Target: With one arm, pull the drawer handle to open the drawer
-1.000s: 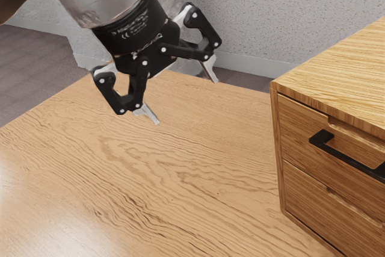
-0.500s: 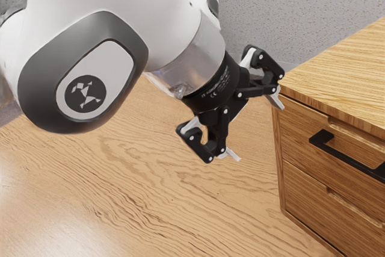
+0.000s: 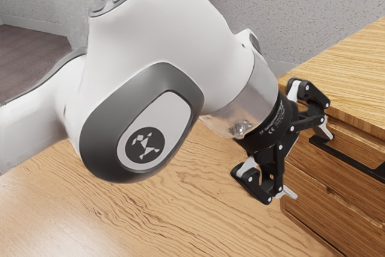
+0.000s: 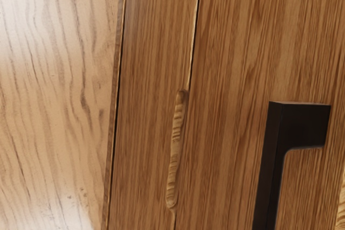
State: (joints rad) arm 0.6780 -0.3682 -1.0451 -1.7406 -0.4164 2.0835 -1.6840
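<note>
One spread gripper (image 3: 309, 164) beside drawer handle (image 3: 352, 159)

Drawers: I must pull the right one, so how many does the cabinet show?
2. The upper drawer carries the black handle; the lower drawer sits directly beneath it. Others may be hidden beyond the frame.

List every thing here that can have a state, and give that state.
Black two-finger gripper: fingers open, holding nothing, close in front of the upper drawer.
Upper wooden drawer: shut, front flush with the one below.
Black bar handle: not gripped.
Lower wooden drawer: shut.
</note>
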